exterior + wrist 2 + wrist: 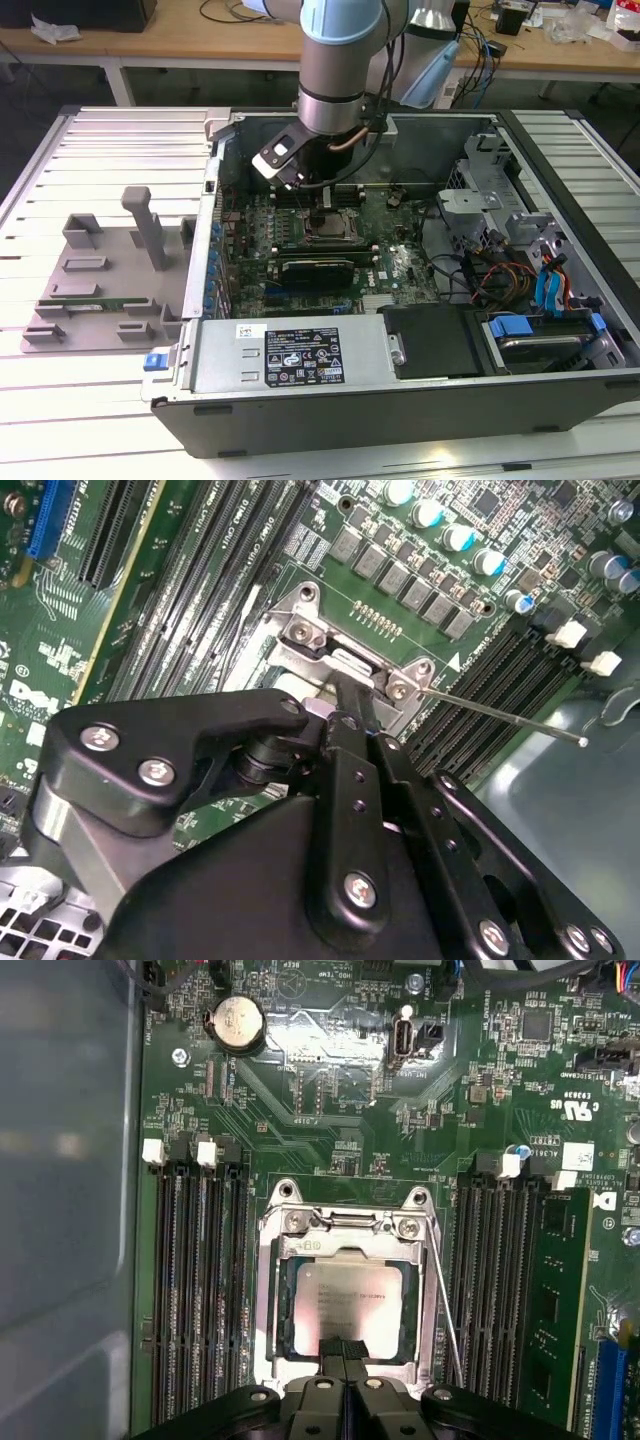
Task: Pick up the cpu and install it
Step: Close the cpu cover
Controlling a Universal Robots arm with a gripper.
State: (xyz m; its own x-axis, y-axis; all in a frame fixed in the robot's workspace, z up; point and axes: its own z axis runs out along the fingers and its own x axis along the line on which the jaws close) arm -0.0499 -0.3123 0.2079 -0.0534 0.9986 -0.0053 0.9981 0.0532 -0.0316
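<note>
**Hand (343,1348) closed over cpu (350,1295) in socket (345,1222)**

On the table (90,150), the open computer case (300,420) fills the middle, with a grey tray (100,300) at its nine o'clock in the exterior view. Inside, the fingers (333,1353) sit pressed together at the cpu's edge. Whether they touch it, I cannot tell.
</note>
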